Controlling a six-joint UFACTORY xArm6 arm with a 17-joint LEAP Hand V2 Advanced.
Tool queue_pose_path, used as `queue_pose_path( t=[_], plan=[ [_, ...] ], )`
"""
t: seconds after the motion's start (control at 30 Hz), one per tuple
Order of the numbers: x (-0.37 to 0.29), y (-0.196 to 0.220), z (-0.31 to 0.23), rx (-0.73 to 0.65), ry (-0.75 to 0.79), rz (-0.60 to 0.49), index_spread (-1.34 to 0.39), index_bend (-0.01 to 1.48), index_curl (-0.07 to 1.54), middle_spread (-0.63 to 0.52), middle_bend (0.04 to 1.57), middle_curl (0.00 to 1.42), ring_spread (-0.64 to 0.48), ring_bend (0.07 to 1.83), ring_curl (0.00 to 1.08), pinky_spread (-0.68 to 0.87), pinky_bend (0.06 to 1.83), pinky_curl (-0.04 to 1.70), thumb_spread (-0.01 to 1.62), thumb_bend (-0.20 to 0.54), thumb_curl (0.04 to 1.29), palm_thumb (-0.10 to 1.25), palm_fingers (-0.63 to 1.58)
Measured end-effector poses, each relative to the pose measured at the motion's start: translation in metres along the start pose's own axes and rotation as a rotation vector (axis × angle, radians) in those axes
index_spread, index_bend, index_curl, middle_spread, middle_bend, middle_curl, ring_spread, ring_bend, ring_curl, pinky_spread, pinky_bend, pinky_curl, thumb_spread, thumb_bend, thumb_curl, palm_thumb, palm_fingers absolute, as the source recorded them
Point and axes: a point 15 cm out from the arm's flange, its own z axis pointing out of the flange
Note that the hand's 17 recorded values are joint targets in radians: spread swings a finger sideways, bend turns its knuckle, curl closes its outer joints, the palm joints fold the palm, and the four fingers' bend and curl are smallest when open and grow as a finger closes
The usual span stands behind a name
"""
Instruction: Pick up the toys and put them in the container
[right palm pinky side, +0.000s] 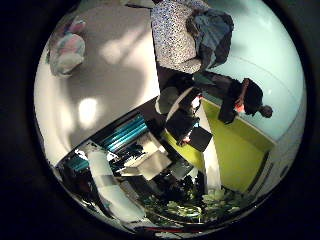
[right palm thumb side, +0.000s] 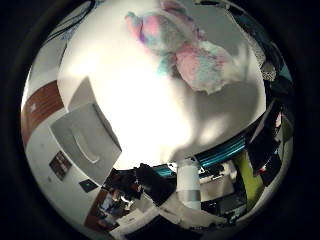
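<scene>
Pastel pink and blue plush toys (right palm thumb side: 185, 50) lie together on the white table (right palm thumb side: 170, 110), away from my hand; the little finger side palm view shows a plush toy (right palm pinky side: 68, 50) at the table's far part. A pale grey square container (right palm thumb side: 85, 140) sits at the table's edge, away from the toys. My hand (right palm thumb side: 188, 188) is above the table. Nothing is in my hand.
A grey speckled seat (right palm pinky side: 178, 35) with dark cloth (right palm pinky side: 215, 35) on it stands beside the table. A yellow-green panel (right palm pinky side: 240, 150) and green plants (right palm pinky side: 190, 208) lie beyond the table's edge. A brown floor strip (right palm thumb side: 40, 100) shows past the container.
</scene>
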Motion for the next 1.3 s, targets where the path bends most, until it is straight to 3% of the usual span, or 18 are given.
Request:
queue_pose_path(
  t=[0.33, 0.5, 0.57, 0.63, 0.7, 0.73, 0.8, 1.0, 1.17, 1.3],
  plan=[
    [-0.018, -0.03, 0.028, 0.011, -0.057, 0.028, -0.04, 0.15, 0.27, 0.23, 0.22, 0.33, 0.25, 0.46, 0.25, 0.54, 0.72, 0.26, 1.05, -0.023, 0.28, 0.35, 0.12],
    [-0.023, -0.043, 0.041, 0.017, -0.058, 0.028, -0.06, 0.15, 0.26, 0.18, 0.34, 0.36, 0.17, 0.6, 0.27, 0.48, 0.64, 0.22, 1.06, -0.018, 0.29, 0.41, 0.28],
    [-0.023, -0.044, 0.044, 0.013, -0.057, 0.029, -0.1, 0.15, 0.26, 0.08, 0.42, 0.39, 0.05, 0.72, 0.3, 0.37, 0.62, 0.2, 1.06, -0.013, 0.3, 0.45, 0.41],
    [-0.022, -0.044, 0.045, 0.013, -0.056, 0.025, -0.18, 0.15, 0.25, -0.05, 0.56, 0.45, -0.12, 0.86, 0.34, 0.16, 0.66, 0.18, 1.07, -0.005, 0.31, 0.51, 0.65],
    [-0.022, -0.044, 0.043, 0.016, -0.057, 0.018, -0.29, 0.18, 0.26, -0.17, 0.68, 0.52, -0.26, 1.01, 0.41, -0.18, 0.86, 0.23, 1.09, -0.01, 0.32, 0.57, 0.94],
    [-0.02, -0.045, 0.039, 0.026, -0.058, 0.02, -0.35, 0.23, 0.3, -0.22, 0.75, 0.58, -0.3, 1.06, 0.44, -0.3, 0.94, 0.27, 1.09, -0.008, 0.34, 0.6, 1.06],
    [-0.013, -0.046, 0.026, 0.054, -0.059, 0.028, -0.43, 0.34, 0.38, -0.27, 0.81, 0.65, -0.31, 1.14, 0.5, -0.36, 1.07, 0.35, 1.1, -0.009, 0.35, 0.65, 1.13],
    [-0.002, -0.035, -0.015, 0.135, -0.065, 0.024, -0.47, 0.85, 0.72, -0.33, 1.02, 0.9, -0.29, 1.31, 0.65, -0.27, 1.4, 0.54, 1.12, -0.002, 0.4, 0.81, 1.06],
    [0.004, -0.001, -0.028, 0.075, -0.058, 0.012, -0.41, 0.99, 0.91, -0.31, 1.16, 1.02, -0.27, 1.37, 0.74, -0.21, 1.47, 0.65, 1.14, 0.019, 0.48, 0.99, 0.99],
    [-0.008, 0.036, -0.057, 0.067, -0.041, -0.05, -0.39, 1.01, 0.98, -0.29, 1.2, 1.06, -0.27, 1.4, 0.79, -0.19, 1.49, 0.71, 1.13, -0.007, 0.52, 1.03, 0.94]
  ],
)
